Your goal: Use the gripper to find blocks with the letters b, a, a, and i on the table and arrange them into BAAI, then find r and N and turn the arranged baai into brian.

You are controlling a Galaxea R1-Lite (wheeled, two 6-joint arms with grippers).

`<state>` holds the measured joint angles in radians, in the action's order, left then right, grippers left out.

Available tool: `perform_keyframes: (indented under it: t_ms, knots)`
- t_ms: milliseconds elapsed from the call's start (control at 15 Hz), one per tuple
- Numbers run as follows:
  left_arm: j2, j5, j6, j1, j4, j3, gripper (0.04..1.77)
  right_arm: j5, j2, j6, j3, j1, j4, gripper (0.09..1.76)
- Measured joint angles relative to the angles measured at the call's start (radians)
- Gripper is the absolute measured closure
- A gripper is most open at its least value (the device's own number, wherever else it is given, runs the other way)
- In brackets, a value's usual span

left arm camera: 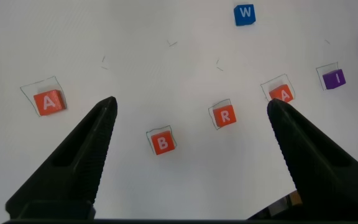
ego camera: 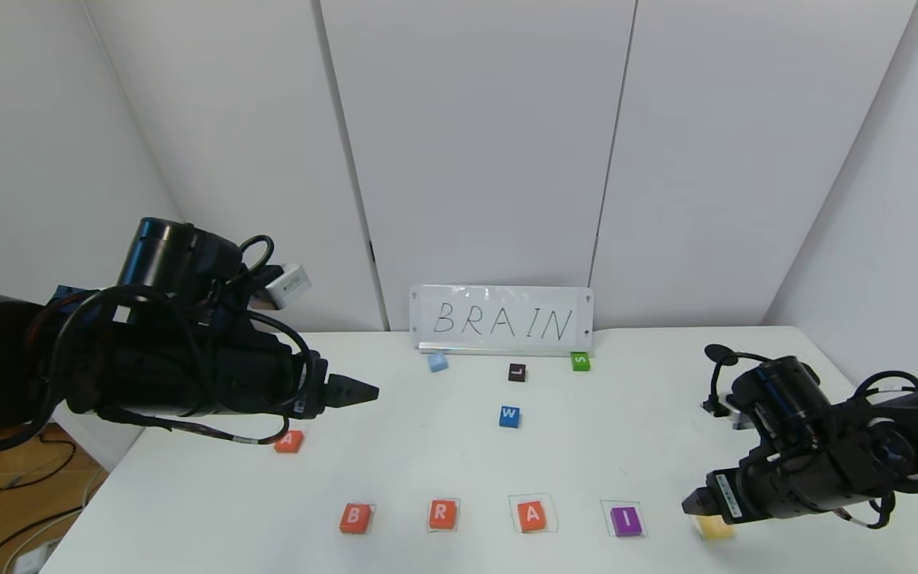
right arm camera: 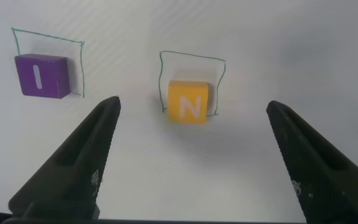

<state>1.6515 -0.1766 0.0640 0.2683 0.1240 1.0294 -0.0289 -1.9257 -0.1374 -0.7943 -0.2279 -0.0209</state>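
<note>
Along the front of the table (ego camera: 427, 454) lie an orange-red B (ego camera: 354, 517), the r (ego camera: 442, 514), an orange-red A (ego camera: 531, 516), a purple I (ego camera: 625, 520) and the yellow N (ego camera: 715, 528), each in a pen-drawn square. A second A (ego camera: 289, 441) lies apart at the left. My right gripper (right arm camera: 192, 104) hovers open just short of the N (right arm camera: 188, 101), holding nothing, with the I (right arm camera: 41, 75) beside it. My left gripper (left arm camera: 191, 104) hangs open and empty above the B (left arm camera: 162, 142) and R (left arm camera: 225, 116).
A blue W block (ego camera: 509, 416), a dark L block (ego camera: 516, 371), a green S block (ego camera: 580, 361) and a pale blue block (ego camera: 437, 362) lie farther back. A white sign reading BRAIN (ego camera: 501, 319) stands against the wall.
</note>
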Motion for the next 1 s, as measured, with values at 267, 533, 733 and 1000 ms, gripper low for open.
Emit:
perform_keyframes:
  t_ms: [267, 533, 733, 1000]
  knots:
    - [-0.006, -0.001, 0.000, -0.001, 0.000, 0.000, 0.09, 0.000, 0.070, -0.001, -0.025, -0.006, -0.069, 0.15]
    - [-0.026, -0.001, -0.001, -0.001, 0.002, 0.000, 0.09, 0.000, 0.151, -0.002, -0.037, -0.014, -0.132, 0.15]
    - [-0.069, -0.001, -0.013, -0.001, 0.002, 0.000, 0.09, -0.001, 0.224, -0.004, -0.055, -0.016, -0.207, 0.15]
    - [-0.139, 0.000, -0.011, 0.000, 0.022, 0.003, 0.09, -0.006, 0.323, -0.004, -0.104, -0.008, -0.303, 0.15]
